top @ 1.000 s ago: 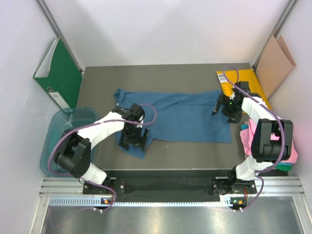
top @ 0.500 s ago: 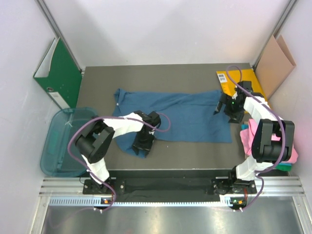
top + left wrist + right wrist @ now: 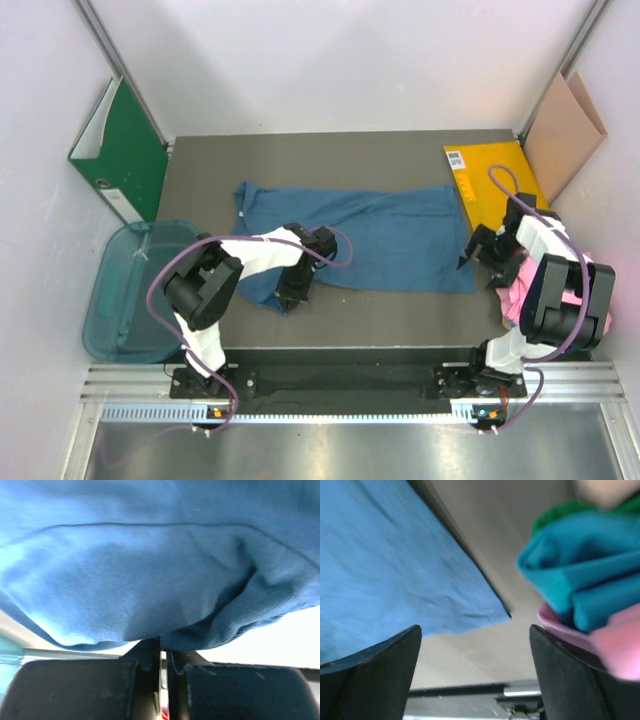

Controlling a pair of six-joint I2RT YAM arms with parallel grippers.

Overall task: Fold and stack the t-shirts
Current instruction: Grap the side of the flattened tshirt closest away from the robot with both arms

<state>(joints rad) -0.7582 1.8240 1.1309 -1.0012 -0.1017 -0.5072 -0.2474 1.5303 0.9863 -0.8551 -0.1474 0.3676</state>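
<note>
The left gripper [image 3: 288, 295] is lowered onto the table [image 3: 300, 160] at the near-left part of the dark blue t-shirt [image 3: 370, 240]. In the left wrist view its two fingers [image 3: 75, 690] stand together, leaving only a thin slit. A bunched fold of the blue cloth is pinched at their tips, so this claw is clamped on the shirt. The rest of the garment lies spread flat ahead of this claw and to its right, running across the middle of the table. The right gripper [image 3: 478, 262] sits just beside the near-right corner of the same shirt. In the right wrist view its fingers [image 3: 370, 675] stand wide apart with nothing between them. The shirt's hemmed corner lies ahead and to the left of this claw. A pink t-shirt rests on a teal t-shirt ahead and to its right, both folded. The top view shows the pink cloth at the right edge of the table, next to the right arm. A yellow-orange sheet [image 3: 495, 175] lies beyond the right gripper, and a cardboard sheet [image 3: 565, 135] leans on the wall further right. A green binder [image 3: 125, 150] and a teal plastic bin [image 3: 125, 290] stand well left of the left gripper.
</note>
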